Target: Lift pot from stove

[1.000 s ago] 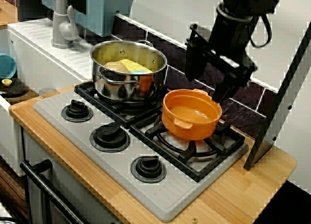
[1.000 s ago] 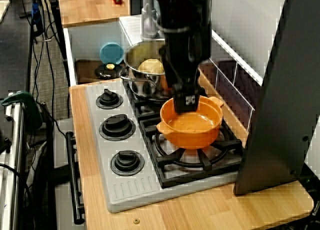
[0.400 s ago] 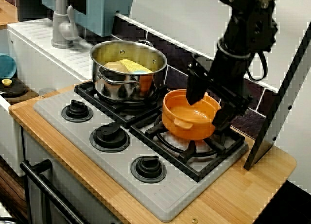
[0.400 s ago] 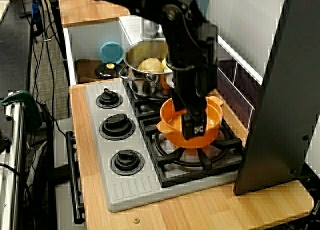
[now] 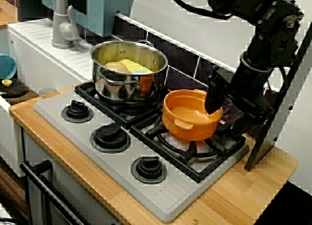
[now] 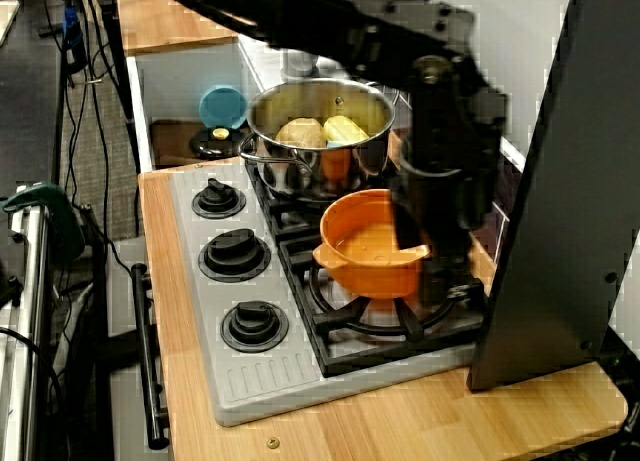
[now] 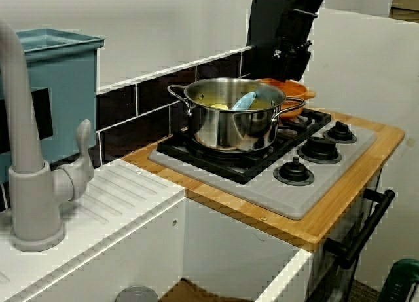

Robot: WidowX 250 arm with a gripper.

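Note:
The orange pot sits on the right burner grate of the grey stove; it also shows in the side view and, half hidden behind the steel pot, in the view from the sink. My black gripper is low at the pot's right side and open. One finger stands at the rim and the other is outside it over the grate. In the side view the gripper is blurred and covers the pot's far half.
A larger steel pot holding yellow and blue items stands on the back left burner, close to the orange pot. Three black knobs line the stove's front. A slanted black panel rises just right of the gripper. A grey faucet stands far left.
My gripper has swung from above the pot's back edge to the right and down, ending at the right rim. The orange pot has stayed on its grate.

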